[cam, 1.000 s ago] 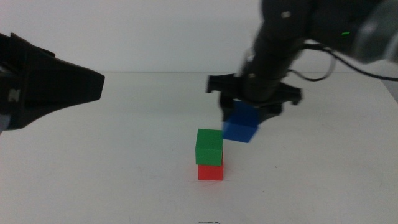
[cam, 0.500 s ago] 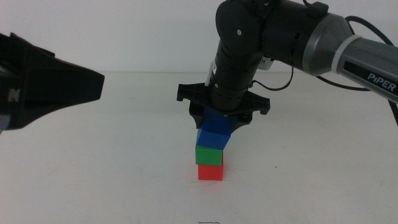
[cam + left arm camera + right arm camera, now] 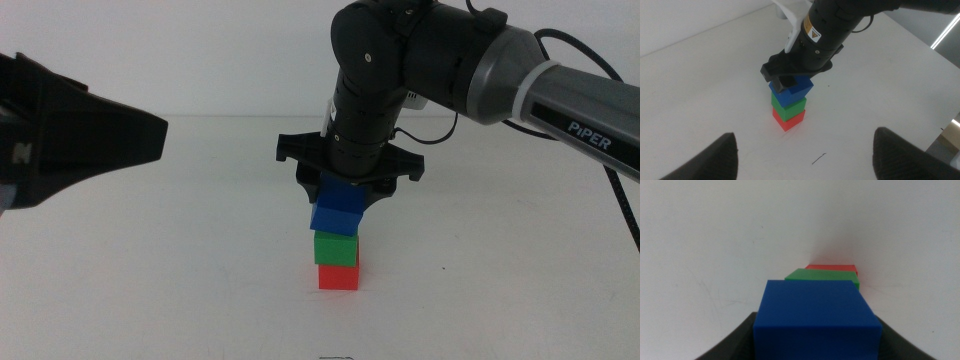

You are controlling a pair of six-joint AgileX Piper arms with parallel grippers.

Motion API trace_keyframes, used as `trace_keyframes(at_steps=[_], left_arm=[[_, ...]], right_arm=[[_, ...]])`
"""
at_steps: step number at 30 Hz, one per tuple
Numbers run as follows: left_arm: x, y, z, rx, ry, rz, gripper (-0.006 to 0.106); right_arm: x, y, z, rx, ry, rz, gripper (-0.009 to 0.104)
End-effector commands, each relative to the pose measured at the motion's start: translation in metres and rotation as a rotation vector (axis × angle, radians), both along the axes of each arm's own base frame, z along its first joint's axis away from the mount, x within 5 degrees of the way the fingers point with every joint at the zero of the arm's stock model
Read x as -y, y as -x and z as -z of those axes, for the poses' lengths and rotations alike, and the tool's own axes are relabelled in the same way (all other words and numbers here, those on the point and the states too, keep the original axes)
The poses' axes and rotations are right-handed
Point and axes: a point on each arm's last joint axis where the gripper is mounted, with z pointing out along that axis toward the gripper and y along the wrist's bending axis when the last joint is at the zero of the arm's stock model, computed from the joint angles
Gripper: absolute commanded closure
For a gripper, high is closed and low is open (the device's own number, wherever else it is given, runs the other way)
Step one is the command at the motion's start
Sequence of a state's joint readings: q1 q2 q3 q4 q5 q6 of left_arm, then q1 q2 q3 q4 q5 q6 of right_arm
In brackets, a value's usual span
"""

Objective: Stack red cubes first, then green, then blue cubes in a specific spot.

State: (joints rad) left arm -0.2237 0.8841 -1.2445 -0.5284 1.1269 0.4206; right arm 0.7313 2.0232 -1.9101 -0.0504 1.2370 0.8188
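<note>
Middle view shows you the right end effector clamped on the blue cube, which sits tilted on the green cube, itself atop the red cube on the white bench. At 9 o'clock, your left end effector hangs spread wide.

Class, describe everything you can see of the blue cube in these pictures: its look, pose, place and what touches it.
The blue cube is small, plain and deep blue, with matte faces and sharp edges, the same size as the green cube and red cube below it. The right end effector is shut on it from above. It sits slightly tilted and turned over the green cube; whether it rests fully on the green cube cannot be told. The left end effector waits open, apart from the stack.
</note>
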Motion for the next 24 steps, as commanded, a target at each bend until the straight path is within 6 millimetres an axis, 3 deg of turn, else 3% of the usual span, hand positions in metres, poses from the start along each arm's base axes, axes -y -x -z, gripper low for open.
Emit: trace_keyframes(at_steps=[1, 19, 21, 23, 24], left_arm=[[0.001, 0.001, -0.011, 0.055, 0.064, -0.011, 0.011], [0.001, 0.001, -0.011, 0.055, 0.064, -0.011, 0.011], [0.001, 0.001, -0.011, 0.055, 0.064, -0.011, 0.011], [0.001, 0.001, -0.011, 0.055, 0.064, -0.011, 0.011], [0.001, 0.001, -0.011, 0.055, 0.064, -0.011, 0.011]], right_arm=[[0.009, 0.008, -0.03, 0.034, 0.004, 0.003, 0.096], [0.008, 0.004, -0.02, 0.033, 0.037, 0.003, 0.095], [0.007, 0.003, -0.017, 0.028, 0.043, -0.004, 0.092], [0.006, 0.002, -0.013, 0.021, 0.048, -0.005, 0.081], [0.006, 0.002, -0.013, 0.022, 0.049, -0.011, 0.067]])
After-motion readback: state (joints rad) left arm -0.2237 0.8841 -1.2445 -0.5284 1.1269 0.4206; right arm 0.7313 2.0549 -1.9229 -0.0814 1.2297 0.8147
